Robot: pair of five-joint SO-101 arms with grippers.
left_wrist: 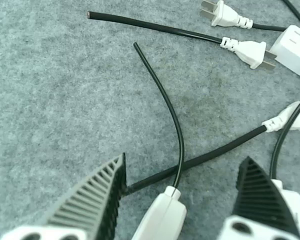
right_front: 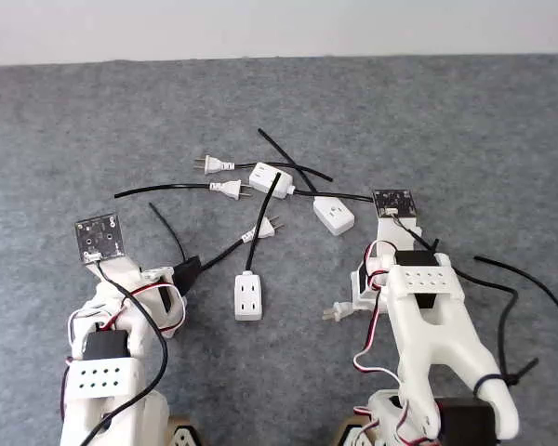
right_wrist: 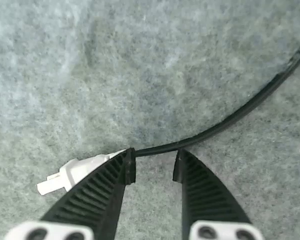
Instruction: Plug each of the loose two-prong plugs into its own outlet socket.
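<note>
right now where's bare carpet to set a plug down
Bare grey carpet runs along the far edge and down the left side, past the black cord's loose end; also far right, beyond the looping black cable. Crowded: the middle, around the three white outlet blocks.

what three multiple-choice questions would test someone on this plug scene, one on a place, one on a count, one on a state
1. Where does the plug nearest the right gripper lie?
A. in a socket
B. on the carpet beside a finger
C. on top of the left arm

2. How many white outlet sockets lie in the high view?
A. one
B. three
C. five

3. What state is the left gripper in?
A. open
B. shut on a cord
C. shut on a socket

Answers:
1 B, the right wrist view shows it flat on the grey carpet by one finger.
2 B, three white blocks lie among the black cords.
3 A, its fingers stand wide apart, with a white cord end between them.
</note>
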